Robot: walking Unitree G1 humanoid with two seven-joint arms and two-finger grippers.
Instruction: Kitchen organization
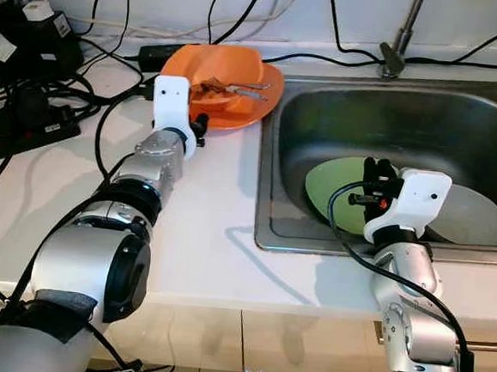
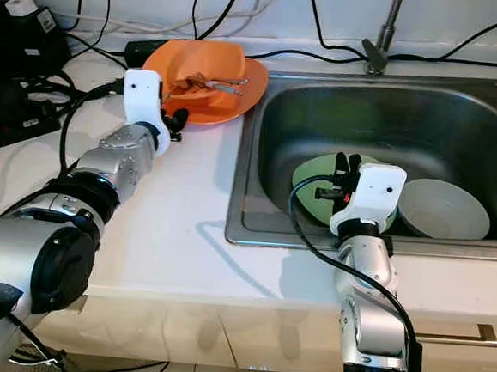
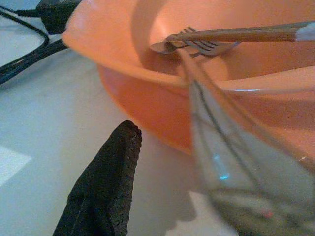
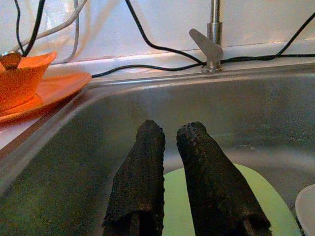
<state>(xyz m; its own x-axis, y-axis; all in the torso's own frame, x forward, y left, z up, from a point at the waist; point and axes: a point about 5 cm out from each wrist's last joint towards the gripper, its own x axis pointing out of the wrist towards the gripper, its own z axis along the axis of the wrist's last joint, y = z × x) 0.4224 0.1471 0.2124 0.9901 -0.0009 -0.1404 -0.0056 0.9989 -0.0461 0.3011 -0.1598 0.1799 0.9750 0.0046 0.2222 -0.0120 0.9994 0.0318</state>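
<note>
Here, line by line.
Orange bowl (image 1: pixel 240 73): sits on an orange plate (image 1: pixel 259 105) on the white counter (image 1: pixel 202 225), just left of the sink (image 1: pixel 392 111), near the back wall.
Fork (image 3: pixel 206 45) and wooden-handled utensil (image 3: pixel 246 34): lie inside the bowl, long axes running roughly across it, handles pointing toward the sink side.
Left gripper (image 1: pixel 197 128): at the bowl's near rim; whether its fingers are parted or closed, I cannot tell.
Right gripper (image 4: pixel 170 172): inside the sink, fingers narrowly apart, empty, over a green plate (image 2: pixel 310 187).
White bowl (image 2: pixel 443 210): beside the green plate.
Faucet (image 1: pixel 399 38): behind the sink.
</note>
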